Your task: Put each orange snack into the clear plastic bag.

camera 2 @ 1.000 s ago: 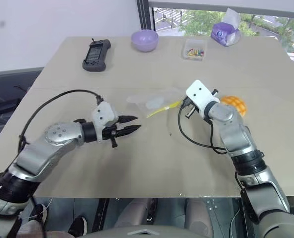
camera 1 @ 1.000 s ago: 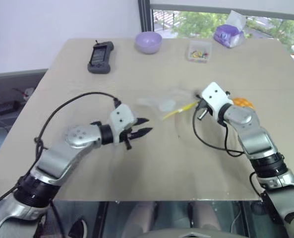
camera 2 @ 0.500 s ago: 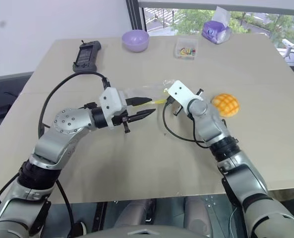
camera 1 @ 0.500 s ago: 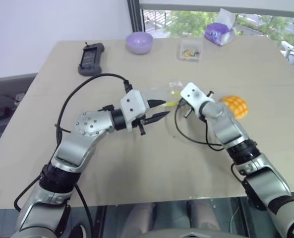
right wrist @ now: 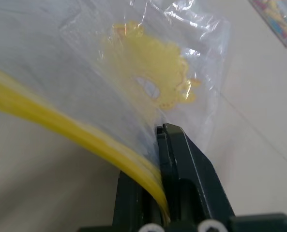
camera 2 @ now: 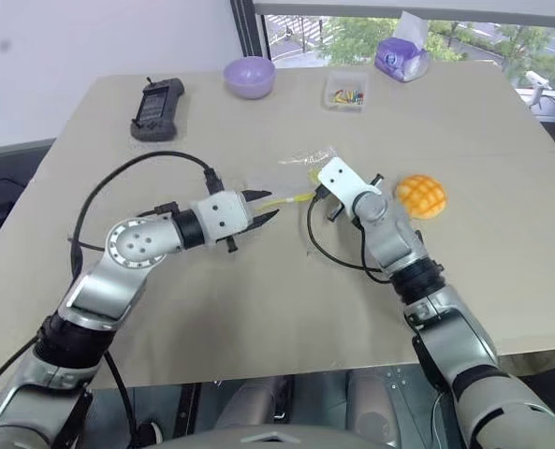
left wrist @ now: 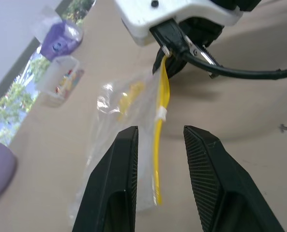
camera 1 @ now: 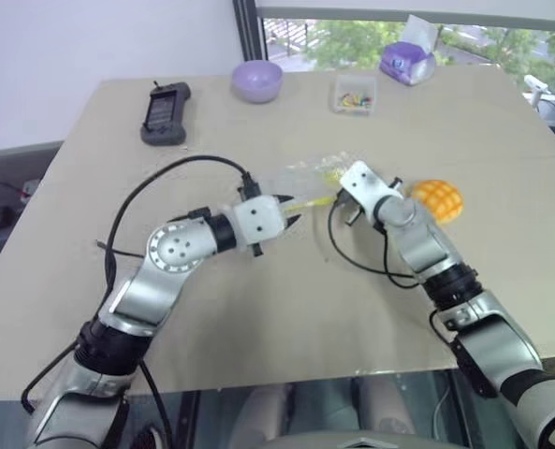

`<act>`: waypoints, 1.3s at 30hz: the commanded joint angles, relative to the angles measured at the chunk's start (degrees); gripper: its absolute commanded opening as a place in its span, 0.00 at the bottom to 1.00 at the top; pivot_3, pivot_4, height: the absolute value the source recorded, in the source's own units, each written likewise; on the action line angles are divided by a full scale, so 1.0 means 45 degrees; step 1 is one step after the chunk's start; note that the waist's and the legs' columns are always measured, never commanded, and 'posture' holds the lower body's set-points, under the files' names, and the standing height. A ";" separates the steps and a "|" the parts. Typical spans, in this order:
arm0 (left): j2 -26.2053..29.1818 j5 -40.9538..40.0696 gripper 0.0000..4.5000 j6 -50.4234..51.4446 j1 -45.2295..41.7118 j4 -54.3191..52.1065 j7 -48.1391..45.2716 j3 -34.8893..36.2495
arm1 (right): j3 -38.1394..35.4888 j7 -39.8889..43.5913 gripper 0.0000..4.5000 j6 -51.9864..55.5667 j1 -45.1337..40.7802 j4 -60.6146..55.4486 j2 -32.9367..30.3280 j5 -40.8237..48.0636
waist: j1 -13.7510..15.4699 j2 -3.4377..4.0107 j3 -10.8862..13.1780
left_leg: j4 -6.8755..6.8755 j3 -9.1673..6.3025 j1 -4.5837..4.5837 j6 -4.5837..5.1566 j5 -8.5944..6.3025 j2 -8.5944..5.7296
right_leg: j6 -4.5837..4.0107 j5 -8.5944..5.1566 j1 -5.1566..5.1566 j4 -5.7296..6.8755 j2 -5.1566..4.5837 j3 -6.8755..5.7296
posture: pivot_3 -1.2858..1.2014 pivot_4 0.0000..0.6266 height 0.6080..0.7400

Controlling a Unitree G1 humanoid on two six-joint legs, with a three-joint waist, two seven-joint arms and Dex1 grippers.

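Bag-opening step; right gripper (right wrist: 165, 145) jaws clamped on the bag (camera 2: 300, 173) seal strip, mid-counter (camera 2: 258, 309); left gripper (left wrist: 158, 159) jaws apart, straddling the strip, not pinching; snack (camera 2: 420, 195) loose beside right arm; next: left closes on one lip, pulls mouth open.

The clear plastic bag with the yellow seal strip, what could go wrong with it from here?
1. The right tool pinches the clear plastic bag only at its yellow seal strip; the thin film could slip free.
2. The left tool stands open astride that strip; it might clamp both lips together and keep the mouth closed.
3. The round orange snack lies beside the right arm, which could knock it away.
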 commanded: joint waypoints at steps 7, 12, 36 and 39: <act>-0.1223 0.2558 0.35 -0.0513 0.1075 0.0326 0.2583 0.0219 | -0.0248 -0.0368 0.00 0.0601 -0.0021 -0.1147 0.0601 -0.0065 | 0.0021 0.0003 -0.0004 | 0.0012 0.0005 0.0014 -0.0015 0.0009 0.0001 | -0.0003 -0.0002 -0.0021 0.0070 0.0003 0.0008 | 0.52 0.24 1.00; -0.1655 0.3051 0.35 -0.0702 0.0962 0.0575 0.3003 0.0289 | -0.0194 -0.0389 0.00 0.0885 0.0043 -0.1349 0.0740 -0.0071 | 0.0027 0.0003 -0.0004 | 0.0027 0.0006 0.0013 -0.0016 0.0009 0.0000 | -0.0002 -0.0002 -0.0020 0.0084 0.0000 0.0008 | 0.52 0.24 1.00; -0.2129 0.3389 0.01 -0.1040 0.0820 0.1224 0.3067 0.0414 | 0.0004 0.0355 0.00 0.0377 0.0252 -0.2213 0.0397 0.0100 | 0.0021 0.0002 -0.0004 | 0.0034 0.0005 0.0013 -0.0017 0.0010 0.0001 | -0.0002 -0.0002 -0.0024 0.0098 -0.0001 0.0007 | 0.52 0.24 1.00; -0.2162 0.3408 0.00 -0.1051 0.0830 0.1288 0.3078 0.0399 | 0.0425 0.1046 0.20 0.0193 0.0478 -0.2816 -0.0518 -0.0269 | 0.0030 0.0002 -0.0004 | 0.0040 0.0006 0.0012 -0.0018 0.0010 -0.0002 | -0.0002 -0.0002 -0.0025 0.0100 -0.0007 0.0005 | 0.52 0.24 1.00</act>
